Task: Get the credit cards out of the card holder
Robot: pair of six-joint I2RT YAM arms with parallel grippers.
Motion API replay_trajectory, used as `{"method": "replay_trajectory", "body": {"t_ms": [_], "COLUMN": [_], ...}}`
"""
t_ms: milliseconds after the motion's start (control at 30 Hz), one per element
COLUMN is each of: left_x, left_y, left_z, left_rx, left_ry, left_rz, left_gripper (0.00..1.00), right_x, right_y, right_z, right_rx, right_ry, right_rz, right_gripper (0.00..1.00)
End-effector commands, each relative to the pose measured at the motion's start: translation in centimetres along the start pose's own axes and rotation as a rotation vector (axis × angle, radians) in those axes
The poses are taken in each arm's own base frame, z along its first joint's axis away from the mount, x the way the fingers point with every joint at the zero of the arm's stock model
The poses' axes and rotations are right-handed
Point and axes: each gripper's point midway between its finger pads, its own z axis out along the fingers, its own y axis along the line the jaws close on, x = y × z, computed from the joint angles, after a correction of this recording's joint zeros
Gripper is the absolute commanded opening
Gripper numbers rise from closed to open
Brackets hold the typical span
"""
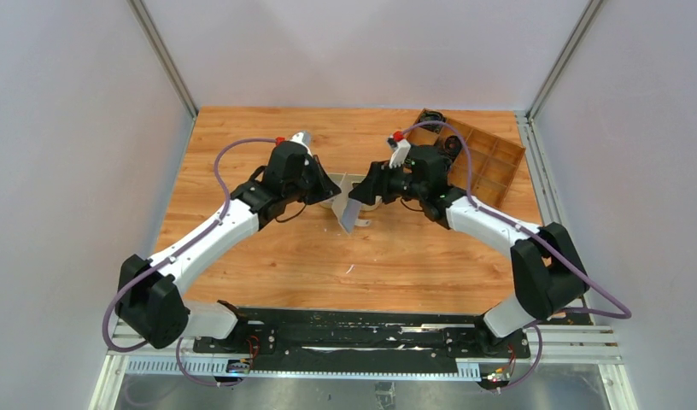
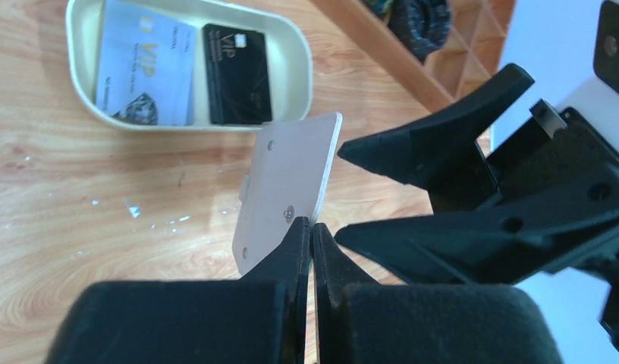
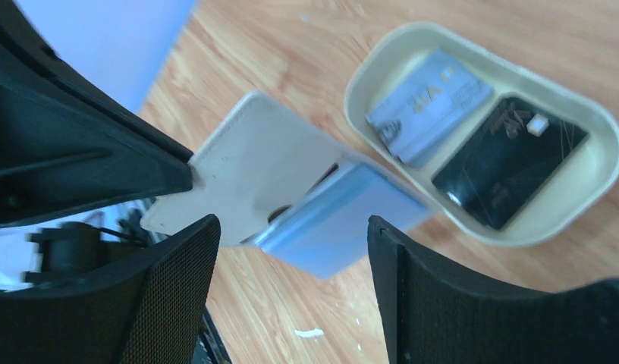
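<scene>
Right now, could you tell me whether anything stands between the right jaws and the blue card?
Nothing visible does: the blue card juts from the card holder right between the open jaws of the right gripper.

Matt cream card holder (image 3: 246, 167); glossy pale-blue plastic card (image 3: 344, 220); grained wooden table (image 1: 413, 256).

Wooden table (image 1: 396, 265) with pale flecks (image 2: 132, 208) scattered near the middle. At two o'clock, brown compartment tray (image 1: 490, 166), set at an angle, dark objects (image 1: 432, 120) at its far end. Near the middle, oval cream dish (image 2: 303, 68), flat on the wood.
</scene>
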Motion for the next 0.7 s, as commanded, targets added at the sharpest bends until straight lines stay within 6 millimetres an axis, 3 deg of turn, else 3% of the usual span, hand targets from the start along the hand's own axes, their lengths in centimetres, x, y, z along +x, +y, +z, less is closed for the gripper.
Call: {"method": "replay_trajectory", "body": {"t_ms": [0,233,333,667], "left_x": [-2.1,-3.7,-4.6,-7.1], "left_y": [-3.5,-5.2,-5.7,-7.5], "left_z": [-1.9,-3.1,-3.7,-5.9], "left_rx": [0.123,0.161,0.162,0.211], "left_ry": [-0.044,-0.08,-0.11,-0.219], "left_rz": [0.051,0.039,0.032,-0.035], "left_gripper": [0.0,0.0,0.0,0.0], "right_x": [-4.8,-7.2,-9.0,-10.2], "right_y": [3.7,3.2,4.4,5.4], "right_z": [-2.5,-5.6,-7.4,-7.4], "right_rx": [-0.238,-0.437,-0.598,-0.665], "right_ry": [-0.163,-0.343,-0.448,-0.453], "right_rz": [-0.013,0.148,0.209,0.235], "right_gripper": [0.75,0.75,0.75,0.75]}}
